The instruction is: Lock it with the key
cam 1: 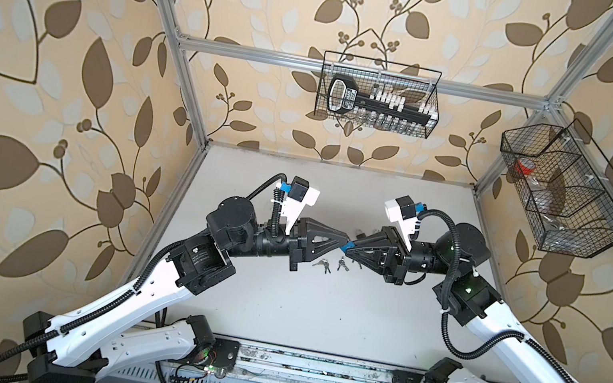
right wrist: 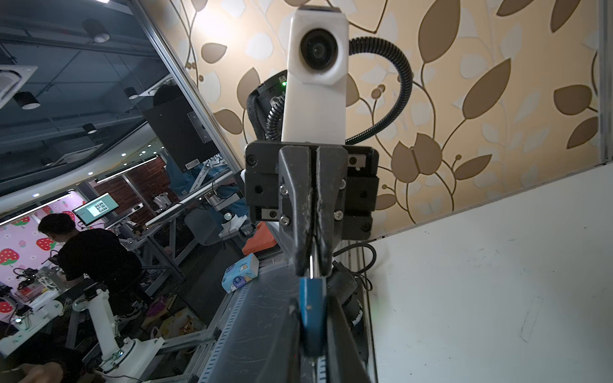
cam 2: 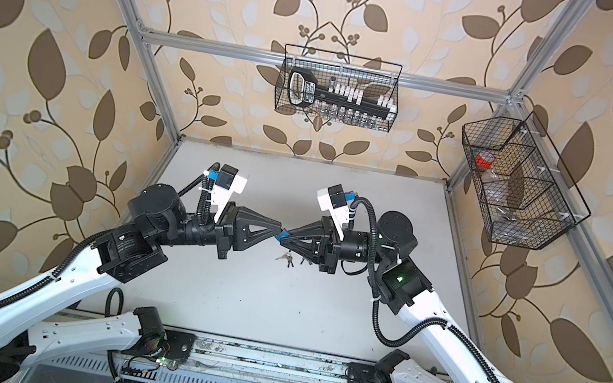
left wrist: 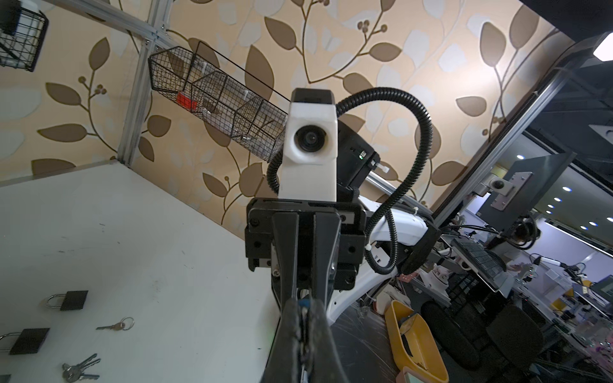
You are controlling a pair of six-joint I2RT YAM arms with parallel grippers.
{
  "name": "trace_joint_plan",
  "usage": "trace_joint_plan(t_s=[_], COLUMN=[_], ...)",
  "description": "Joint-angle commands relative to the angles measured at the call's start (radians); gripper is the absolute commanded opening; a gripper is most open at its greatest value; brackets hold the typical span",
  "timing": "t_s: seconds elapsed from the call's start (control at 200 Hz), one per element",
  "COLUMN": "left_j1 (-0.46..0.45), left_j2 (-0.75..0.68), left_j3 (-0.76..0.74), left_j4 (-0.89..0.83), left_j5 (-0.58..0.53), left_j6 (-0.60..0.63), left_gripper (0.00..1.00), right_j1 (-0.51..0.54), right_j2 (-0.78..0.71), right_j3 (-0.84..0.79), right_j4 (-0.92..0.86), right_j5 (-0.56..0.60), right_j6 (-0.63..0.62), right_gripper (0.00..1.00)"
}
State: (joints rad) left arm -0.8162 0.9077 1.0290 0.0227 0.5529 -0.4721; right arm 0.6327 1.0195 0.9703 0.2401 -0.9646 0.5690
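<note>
- Padlock [right wrist: 311, 318], blue, is clamped between the fingers of the right gripper [right wrist: 312, 335], which are drawn in narrow against its two sides; in both top views it shows as a small blue patch [cam 1: 349, 245] [cam 2: 282, 235] in the air above the middle of the table [cam 1: 276, 314].
- The left gripper [right wrist: 312, 265] points straight at it, tip to tip with the right one, and its fingers are pressed together on the padlock's silver shackle.
- The shackle runs from the end face of the padlock to the left fingers; how deep it sits inside cannot be told.
- In both top views the two arms reach in from either side, and the left gripper [cam 1: 345, 235] and right gripper [cam 1: 352, 250] form a shallow peak over the table.
- Keys lie on the table just below the meeting point.
- The left wrist view shows two black padlocks [left wrist: 71, 300] lying flat on the table, a single key on a ring [left wrist: 116, 325] between them and a key bunch [left wrist: 79, 366] beside.
- A wire basket [cam 1: 378, 95] hangs on the back frame, and another [cam 1: 570, 190] on the right side.
</note>
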Motion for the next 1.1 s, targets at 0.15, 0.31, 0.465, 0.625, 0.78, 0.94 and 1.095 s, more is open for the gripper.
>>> trace_joint_plan(t_s=[0.15,0.31,0.465,0.625,0.78,0.94,1.095], left_j1=[-0.055,-0.055,-0.055,-0.055,-0.055,-0.055,-0.055], left_j2=[-0.045,-0.024,0.013,0.026,0.022,0.022,0.016], left_j3=[0.061,0.111,0.158,0.167,0.151,0.149,0.142], left_j4=[-0.290,-0.340,-0.405,-0.418,-0.390,-0.385,-0.379], left_j5=[-0.282,-0.463,-0.570,-0.609,-0.611,-0.585,-0.577], left_j6=[0.045,0.050,0.030,-0.010,-0.034,-0.027,-0.026], left_gripper=[0.00,0.00,0.00,0.00,0.00,0.00,0.00], right_j1=[-0.001,-0.001,0.043,0.149,0.253,0.289,0.289], right_j2=[-0.115,-0.200,-0.192,-0.155,-0.093,-0.038,-0.002], right_j3=[-0.038,-0.118,-0.140,-0.171,-0.164,-0.147,-0.118], right_j4=[-0.156,-0.233,-0.314,-0.242,-0.159,-0.114,-0.101], right_j5=[0.208,0.372,0.627,0.775,0.870,0.927,0.956], right_j6=[-0.297,-0.382,-0.390,-0.373,-0.399,-0.435,-0.432], right_gripper=[0.43,0.50,0.49,0.49,0.47,0.46,0.44])
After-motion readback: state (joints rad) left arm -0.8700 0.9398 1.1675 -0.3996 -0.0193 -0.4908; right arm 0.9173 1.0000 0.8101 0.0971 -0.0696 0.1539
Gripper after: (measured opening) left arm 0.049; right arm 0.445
